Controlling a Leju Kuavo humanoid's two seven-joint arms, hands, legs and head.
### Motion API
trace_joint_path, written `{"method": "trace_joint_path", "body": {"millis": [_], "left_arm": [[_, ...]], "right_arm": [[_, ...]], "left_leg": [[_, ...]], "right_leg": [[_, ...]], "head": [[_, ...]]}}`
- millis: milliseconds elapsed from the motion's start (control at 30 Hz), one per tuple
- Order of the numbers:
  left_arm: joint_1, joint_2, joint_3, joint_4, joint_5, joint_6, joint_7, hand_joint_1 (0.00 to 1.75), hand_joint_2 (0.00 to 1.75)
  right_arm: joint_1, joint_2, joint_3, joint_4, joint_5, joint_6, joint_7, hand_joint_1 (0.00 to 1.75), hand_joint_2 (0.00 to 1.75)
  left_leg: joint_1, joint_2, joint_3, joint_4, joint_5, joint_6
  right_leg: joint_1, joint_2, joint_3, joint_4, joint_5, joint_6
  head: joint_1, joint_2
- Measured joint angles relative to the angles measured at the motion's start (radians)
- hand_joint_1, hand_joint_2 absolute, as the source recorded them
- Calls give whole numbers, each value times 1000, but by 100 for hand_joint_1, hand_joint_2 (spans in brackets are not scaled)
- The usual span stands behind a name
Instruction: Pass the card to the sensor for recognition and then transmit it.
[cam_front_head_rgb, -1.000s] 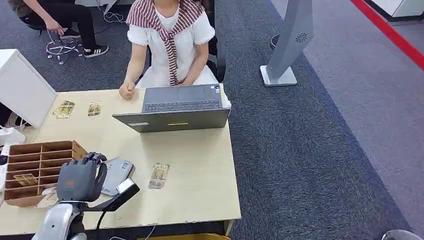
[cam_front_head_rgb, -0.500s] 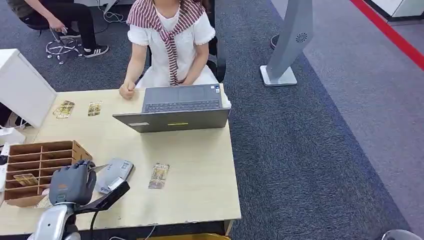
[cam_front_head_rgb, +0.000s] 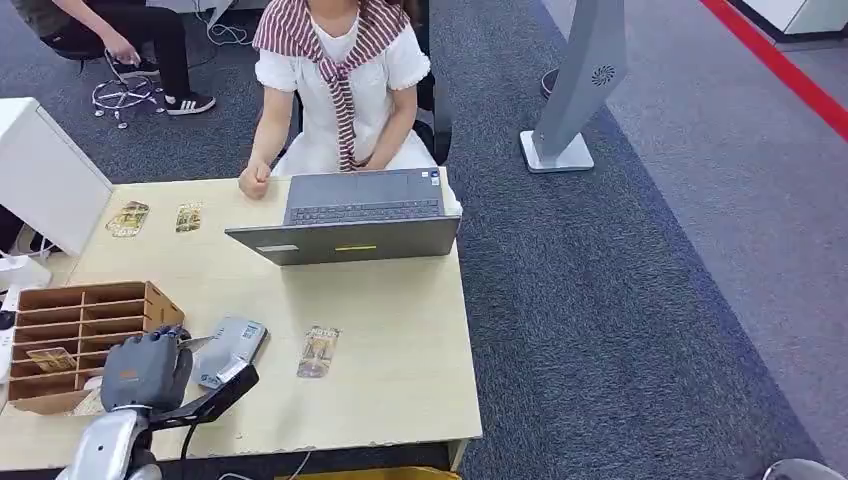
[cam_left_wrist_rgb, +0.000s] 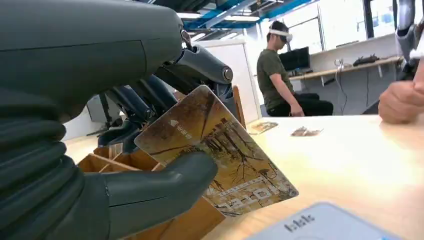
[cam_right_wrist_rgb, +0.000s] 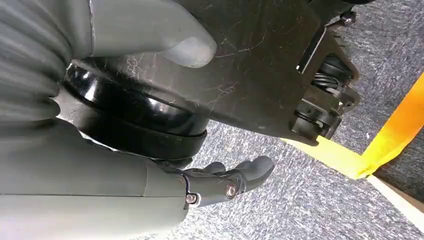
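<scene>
Table (cam_front_head_rgb: 400, 340): light wood, on grey carpet (cam_front_head_rgb: 640, 300). Laptop (cam_front_head_rgb: 355, 215): grey, open at the far edge, a seated person (cam_front_head_rgb: 340, 80) behind it. Wooden organiser (cam_front_head_rgb: 85, 320): stood at the near left. White box (cam_front_head_rgb: 45, 180): at far left. Grey stand (cam_front_head_rgb: 580, 90): stood on the carpet beyond the table.

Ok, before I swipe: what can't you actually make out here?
- Card print: too blurred to read, left wrist view.
- Sensor near end: covered by the left robot hand, head view.
- Sorter box contents: too small.
</scene>
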Motion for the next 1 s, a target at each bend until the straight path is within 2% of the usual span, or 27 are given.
{"method": "trace_joint_path", "body": {"millis": [200, 1000], "left_arm": [[-1, 6, 0, 32, 2, -35, 7, 175, 175], [10, 24, 0, 87, -4, -51, 16, 175, 175]], "right_arm": [[-1, 0, 3, 0, 0, 5, 2, 0, 175], [-4, 0, 18, 0, -1, 17, -11, 0, 175]], "left_leg": [[0, 0, 0, 0, 0, 0], [0, 0, 0, 0, 0, 0]], "right_leg": [[0, 0, 0, 0, 0, 0], [0, 0, 0, 0, 0, 0]], "head": [[0, 0], [0, 0]]}}
